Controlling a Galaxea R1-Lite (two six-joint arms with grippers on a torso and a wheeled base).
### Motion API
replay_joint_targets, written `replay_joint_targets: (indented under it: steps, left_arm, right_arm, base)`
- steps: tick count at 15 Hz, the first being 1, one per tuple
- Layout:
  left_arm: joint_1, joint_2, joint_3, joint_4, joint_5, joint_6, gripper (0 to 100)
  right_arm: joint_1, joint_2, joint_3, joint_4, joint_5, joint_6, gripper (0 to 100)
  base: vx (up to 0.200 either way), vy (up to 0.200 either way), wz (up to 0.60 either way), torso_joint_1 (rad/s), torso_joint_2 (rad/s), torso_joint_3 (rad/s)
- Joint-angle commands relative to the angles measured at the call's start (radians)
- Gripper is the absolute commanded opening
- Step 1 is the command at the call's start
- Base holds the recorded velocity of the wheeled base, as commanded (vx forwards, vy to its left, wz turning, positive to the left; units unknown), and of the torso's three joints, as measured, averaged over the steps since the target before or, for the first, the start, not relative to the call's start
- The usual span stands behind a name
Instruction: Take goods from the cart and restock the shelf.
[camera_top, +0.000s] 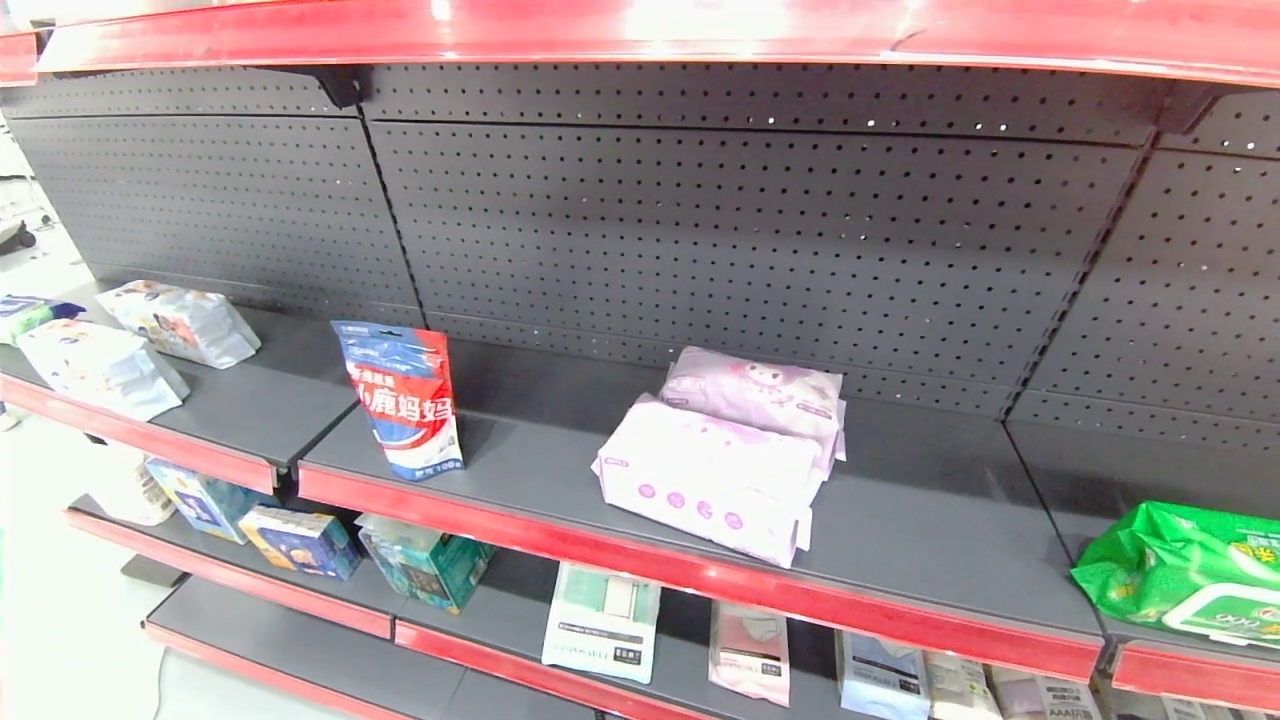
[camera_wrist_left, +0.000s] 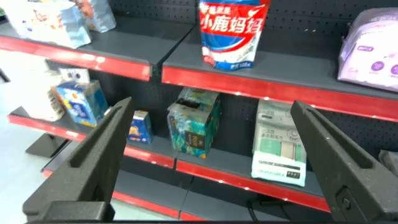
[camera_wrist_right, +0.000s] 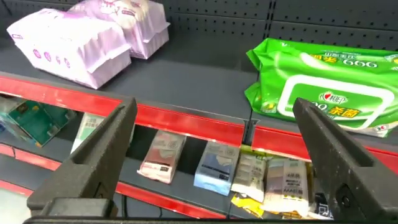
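Lying on shelf (camera_top: 920, 530), pink pkgs (camera_top: 715, 475), green wipes (camera_top: 1190, 570)

Large white Chinese characters cross the red band of the blue-and-red pouch (camera_top: 400, 400). The green wipes pack (camera_wrist_right: 323, 84) carries white characters and digits along its top edge; its smaller print is illegible.

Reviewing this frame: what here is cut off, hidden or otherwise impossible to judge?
Green soft plastic wipes pack: head view, right edge cuts off its far end.
Pale flat packets on the lower shelf: head view, bottom edge crops them.
White-green pouch on the lower shelf: right wrist view, partly behind a finger of the open right hand.
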Motion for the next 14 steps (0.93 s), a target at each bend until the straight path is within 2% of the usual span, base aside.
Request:
replay_joint_targets:
  steps: [1,8,13,14]
  left_arm:
    - [0.000,0.000,0.000,0.000,0.000,0.000,100]
    - [0.000,-0.001,0.000,0.000,0.000,0.000,100]
    - [-0.002,0.028,-0.009,-0.001,-0.012,0.010,100]
    - [-0.003,0.149,-0.156,0.015,-0.006,-0.001,100]
  right_arm:
    - [0.000,0.001,0.000,-0.001,0.000,0.000,100]
    - [0.000,0.001,0.000,-0.001,0.000,0.000,100]
    - [0.000,0.001,0.000,-0.001,0.000,0.000,100]
    - [0.000,0.001,0.000,-0.001,0.000,0.000,100]
  base:
    - [0.000,0.000,-0.60,0.002,-0.01,0.007]
    - [0.000,0.000,-0.60,0.008,0.00,-0.001]
    - [0.000,0.000,0.00,0.000,0.00,0.000]
    - [0.000,0.000,0.00,0.000,0.00,0.000]
